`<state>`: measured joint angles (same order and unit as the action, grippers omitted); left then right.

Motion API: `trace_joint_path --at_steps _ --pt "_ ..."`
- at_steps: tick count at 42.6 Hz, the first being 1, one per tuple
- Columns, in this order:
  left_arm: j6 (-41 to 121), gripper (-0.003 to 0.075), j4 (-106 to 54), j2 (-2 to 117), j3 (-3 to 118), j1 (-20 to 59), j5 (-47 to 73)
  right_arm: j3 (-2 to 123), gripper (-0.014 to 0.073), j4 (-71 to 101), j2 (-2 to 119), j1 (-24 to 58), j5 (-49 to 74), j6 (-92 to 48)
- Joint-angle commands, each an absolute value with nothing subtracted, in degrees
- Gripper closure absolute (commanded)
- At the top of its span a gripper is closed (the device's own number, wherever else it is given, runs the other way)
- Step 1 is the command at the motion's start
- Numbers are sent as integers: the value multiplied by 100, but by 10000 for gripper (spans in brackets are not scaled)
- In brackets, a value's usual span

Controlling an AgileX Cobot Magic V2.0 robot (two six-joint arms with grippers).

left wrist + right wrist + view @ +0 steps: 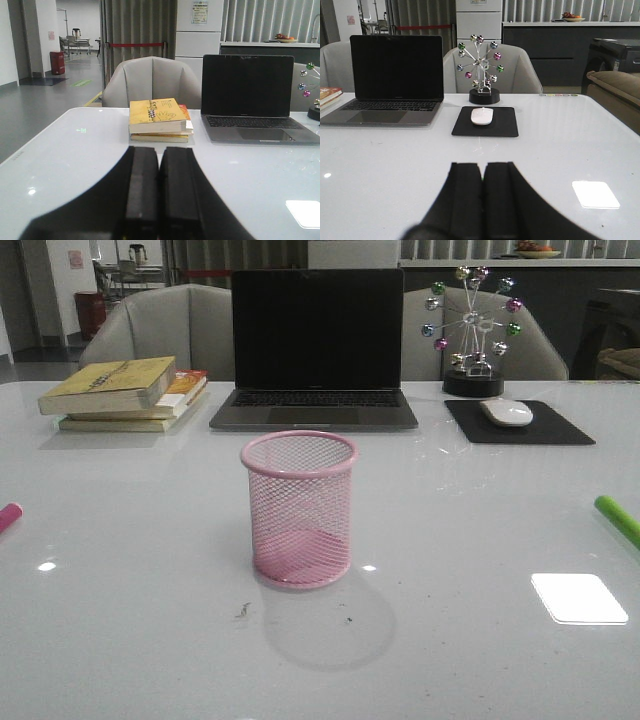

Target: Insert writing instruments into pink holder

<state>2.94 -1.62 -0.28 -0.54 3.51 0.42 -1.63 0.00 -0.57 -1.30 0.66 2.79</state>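
The pink wire-mesh holder (300, 510) stands upright and empty in the middle of the white table. The magenta-pink marker (8, 515) lies at the table's left edge, only its end showing. At the right edge lies the lime green marker (618, 519), partly cut off by the frame. Neither gripper appears in the front view. My left gripper (159, 150) is shut with nothing between its fingers, above bare table. My right gripper (482, 165) is shut too. Neither wrist view shows the holder.
A black-screened open laptop (315, 350) sits at the back centre. A stack of books (125, 392) lies back left. A white mouse (507, 412) rests on a black pad (560, 430) back right, beside a ferris-wheel ornament (472, 330). Chairs stand behind the table.
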Motion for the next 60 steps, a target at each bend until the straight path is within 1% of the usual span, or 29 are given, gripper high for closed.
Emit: trace_joint_path --at_steps 1,28,32,41,49,54,60 --pt "276 627 -189 -131 -45 365 -450 -92 537 0 -185 -156 -418 234" --pt "276 627 -189 -131 -45 365 -450 -92 537 0 -185 -156 -418 234" --pt "276 627 -189 -131 -45 365 -792 -92 537 0 -185 -156 -467 234" --pt "276 627 -189 -131 -13 365 -1152 -40 537 0 -185 -156 -610 234" --pt "276 627 -200 -122 731 365 -961 731 537 -84 -165 -150 -345 234" --pt "276 627 -233 4 1569 365 -189 1626 537 -162 59 -150 348 234" --pt "276 627 -339 516 2712 365 689 2733 537 -162 700 -150 1127 234"
